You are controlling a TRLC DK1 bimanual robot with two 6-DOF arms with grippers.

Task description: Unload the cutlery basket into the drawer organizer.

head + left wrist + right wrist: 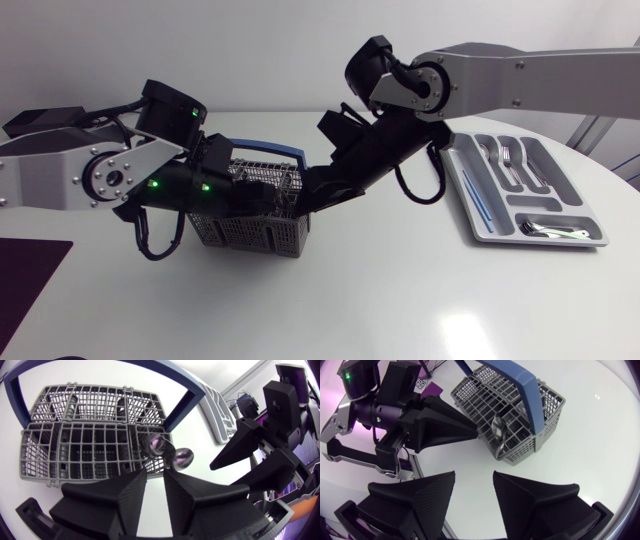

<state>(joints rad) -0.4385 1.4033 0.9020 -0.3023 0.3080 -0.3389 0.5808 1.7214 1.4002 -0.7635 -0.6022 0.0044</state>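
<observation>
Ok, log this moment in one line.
left gripper: open, by basket | right gripper: open, near basket | spoons: in basket | organizer: holds some cutlery

cutlery basket [250,235] on bench [380,290], left of centre. drawer organizer [555,180] on bench far right, well apart from basket. two spoons [155,444] stand bowls-up in a basket corner compartment, on the side facing the organizer. left tool [155,472] over basket's near rim, just beside those spoons. right tool [474,476] at basket's right side, basket ahead of it. in organizer: forks [505,160] in the lengthwise slots, spoons [548,230] in the front crosswise slot.
</observation>
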